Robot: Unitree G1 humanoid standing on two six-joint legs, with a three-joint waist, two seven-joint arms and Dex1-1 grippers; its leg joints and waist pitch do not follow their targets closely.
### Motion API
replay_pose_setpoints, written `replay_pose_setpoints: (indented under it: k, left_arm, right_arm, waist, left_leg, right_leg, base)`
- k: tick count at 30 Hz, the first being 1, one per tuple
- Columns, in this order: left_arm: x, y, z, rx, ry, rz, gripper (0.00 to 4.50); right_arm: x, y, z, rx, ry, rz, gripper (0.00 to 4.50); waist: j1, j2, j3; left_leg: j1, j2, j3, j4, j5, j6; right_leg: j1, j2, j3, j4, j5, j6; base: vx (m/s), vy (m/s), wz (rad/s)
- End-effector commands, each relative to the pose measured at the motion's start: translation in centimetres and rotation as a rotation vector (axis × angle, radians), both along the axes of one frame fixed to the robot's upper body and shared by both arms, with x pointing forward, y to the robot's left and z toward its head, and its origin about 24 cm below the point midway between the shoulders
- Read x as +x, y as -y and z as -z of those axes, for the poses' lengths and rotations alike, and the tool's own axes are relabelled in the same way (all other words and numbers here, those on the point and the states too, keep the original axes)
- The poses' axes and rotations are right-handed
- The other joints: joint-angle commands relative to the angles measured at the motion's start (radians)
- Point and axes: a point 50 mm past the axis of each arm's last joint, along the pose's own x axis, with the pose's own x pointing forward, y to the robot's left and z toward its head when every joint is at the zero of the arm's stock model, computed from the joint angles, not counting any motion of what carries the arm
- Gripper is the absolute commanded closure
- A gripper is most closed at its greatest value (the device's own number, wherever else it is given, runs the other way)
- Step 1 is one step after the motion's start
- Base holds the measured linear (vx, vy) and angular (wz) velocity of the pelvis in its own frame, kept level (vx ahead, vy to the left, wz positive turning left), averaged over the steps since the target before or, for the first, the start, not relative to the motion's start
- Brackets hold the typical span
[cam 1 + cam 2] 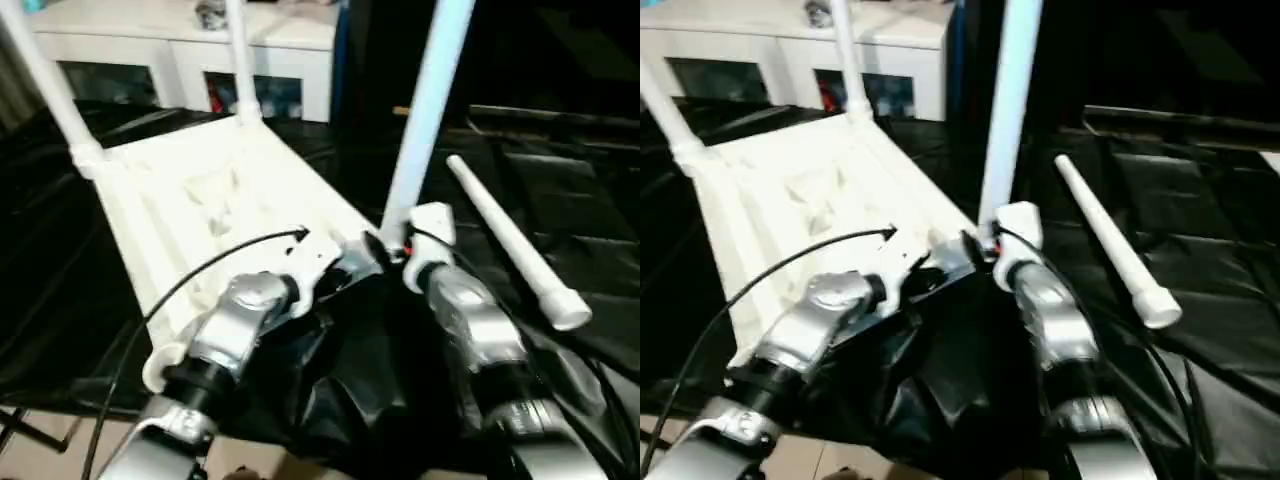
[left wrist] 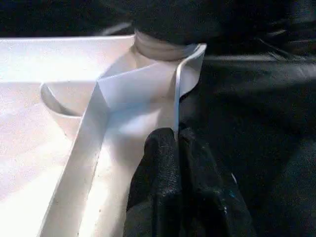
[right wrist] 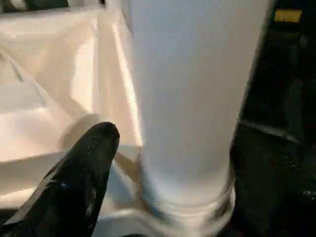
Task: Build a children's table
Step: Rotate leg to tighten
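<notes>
The white plastic children's table top [image 1: 215,205] lies upside down, ribbed underside up, on the surface covered with black sheeting [image 1: 560,200]. Its long axis runs from the robot's forearms away toward the white cabinet with glass doors [image 1: 180,70].

Three long white tapered tube legs stand upright in its round corner sockets: two at the far corners [image 1: 45,85] [image 1: 242,65] and one at the near right corner [image 1: 425,120].

A fourth white leg [image 1: 510,245] lies flat on the sheeting to the right, well apart from the top, with its thicker end nearer the robot.

The left gripper [image 2: 173,148] has its fingers pinched closed on the thin rim of the top at the near right corner.

The right gripper's black fingers [image 3: 86,173] stand open beside the base of the near upright leg.
</notes>
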Motion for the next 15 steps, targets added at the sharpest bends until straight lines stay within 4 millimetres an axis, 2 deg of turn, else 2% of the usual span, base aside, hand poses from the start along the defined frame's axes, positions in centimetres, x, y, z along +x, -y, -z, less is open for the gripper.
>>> replay_pose_setpoints:
  k: [1,2,4,5,7,8,10,11,12,13,14,15]
  left_arm:
    - [0.8,0.9,-2.3,-0.081,0.113,-0.012,4.22]
    - [0.8,0.7,-2.6,-0.103,0.115,-0.021,4.06]
    - [0.9,-0.3,-3.4,-0.123,0.157,-0.048,3.95]
    - [0.9,-1.0,-3.6,-0.121,0.178,-0.065,3.84]
    - [0.9,-1.8,-3.9,-0.113,0.208,-0.086,3.72]
    - [0.8,-3.3,-4.3,-0.1,0.246,-0.133,3.6]
    - [0.7,-4.9,-4.6,-0.076,0.275,-0.186,3.6]
    - [0.6,-5.6,-4.8,-0.062,0.289,-0.207,3.6]
    - [0.4,-6.1,-4.9,-0.051,0.297,-0.222,3.6]
    - [0.1,-7.6,-5.2,-0.012,0.315,-0.265,3.6]
    - [-0.2,-8.5,-5.4,0.011,0.323,-0.29,3.6]
    - [-0.6,-9.9,-5.5,0.053,0.327,-0.33,3.6]
  right_arm:
    - [-0.4,0.1,-1.1,0.038,0.031,-0.042,0.71]
    - [-0.9,0.7,-1.4,0.047,0.038,-0.05,0.71]
    - [-2.1,1.4,-1.5,0.046,0.046,-0.088,0.71]
    - [-2.7,1.5,-1.5,0.039,0.046,-0.126,0.71]
    - [-3.2,1.5,-1.5,0.029,0.044,-0.172,0.71]
    - [-4.0,1.3,-1.4,0.017,0.03,-0.243,0.71]
    - [-4.4,1.0,-1.1,-0.004,0.0,-0.29,0.71]
    - [-4.5,1.0,-1.0,-0.017,-0.015,-0.304,0.71]
    - [-4.6,0.9,-0.8,-0.03,-0.028,-0.314,0.71]
    - [-4.5,0.6,-0.4,-0.067,-0.055,-0.317,0.71]
    - [-4.4,0.5,-0.2,-0.087,-0.07,-0.315,0.71]
    - [-4.1,0.4,0.2,-0.12,-0.095,-0.297,0.71]
  waist:
    - [0.001,-0.012,-0.069]
    - [0.001,-0.013,-0.068]
    - [0.005,0.0,-0.069]
    - [0.006,-0.003,-0.072]
    - [0.005,-0.002,-0.072]
    - [0.001,-0.007,-0.069]
    - [-0.004,-0.01,-0.067]
    - [-0.012,-0.007,-0.064]
    - [-0.013,-0.013,-0.062]
    - [-0.01,-0.016,-0.062]
    - [-0.012,-0.012,-0.06]
    - [-0.016,-0.019,-0.058]
  left_leg:
    - [0.004,0.039,-0.013,-0.069,-0.138,0.055]
    - [0.004,0.039,-0.013,-0.069,-0.138,0.058]
    - [0.005,0.038,-0.013,-0.065,-0.135,0.066]
    - [0.002,0.044,-0.015,-0.065,-0.124,0.07]
    - [-0.002,0.043,-0.016,-0.065,-0.12,0.074]
    - [-0.003,0.04,-0.014,-0.065,-0.132,0.076]
    - [-0.001,0.041,-0.014,-0.066,-0.142,0.077]
    - [0.0,0.04,-0.014,-0.067,-0.16,0.068]
    - [0.002,0.039,-0.012,-0.067,-0.17,0.067]
    - [0.007,0.041,-0.012,-0.068,-0.181,0.057]
    - [0.005,0.044,-0.016,-0.071,-0.184,0.049]
    - [0.001,0.044,-0.016,-0.075,-0.195,0.041]
  right_leg:
    - [0.058,-0.076,0.059,-0.076,-0.198,-0.13]
    - [0.059,-0.077,0.059,-0.078,-0.201,-0.131]
    - [0.058,-0.078,0.061,-0.079,-0.193,-0.134]
    - [0.063,-0.078,0.061,-0.074,-0.149,-0.142]
    - [0.064,-0.076,0.059,-0.067,-0.108,-0.161]
    - [0.064,-0.075,0.057,-0.072,-0.126,-0.159]
    - [0.064,-0.075,0.057,-0.074,-0.162,-0.154]
    - [0.059,-0.074,0.056,-0.079,-0.224,-0.145]
    - [0.056,-0.073,0.056,-0.085,-0.253,-0.137]
    - [0.052,-0.074,0.058,-0.086,-0.286,-0.132]
    - [0.052,-0.076,0.058,-0.082,-0.295,-0.133]
    - [0.052,-0.072,0.056,-0.085,-0.322,-0.123]
  base:
    - [0.0,0.0,0.0]
    - [0.0,0.0,0.0]
    - [0.0,0.0,0.0]
    - [0.0,0.0,0.0]
    - [0.0,0.0,0.0]
    - [0.0,0.0,0.0]
    - [0.0,0.0,0.0]
    - [0.0,0.0,0.0]
    - [0.0,0.0,0.0]
    - [0.0,0.0,0.0]
    - [0.0,0.0,0.0]
    - [0.0,0.0,0.0]
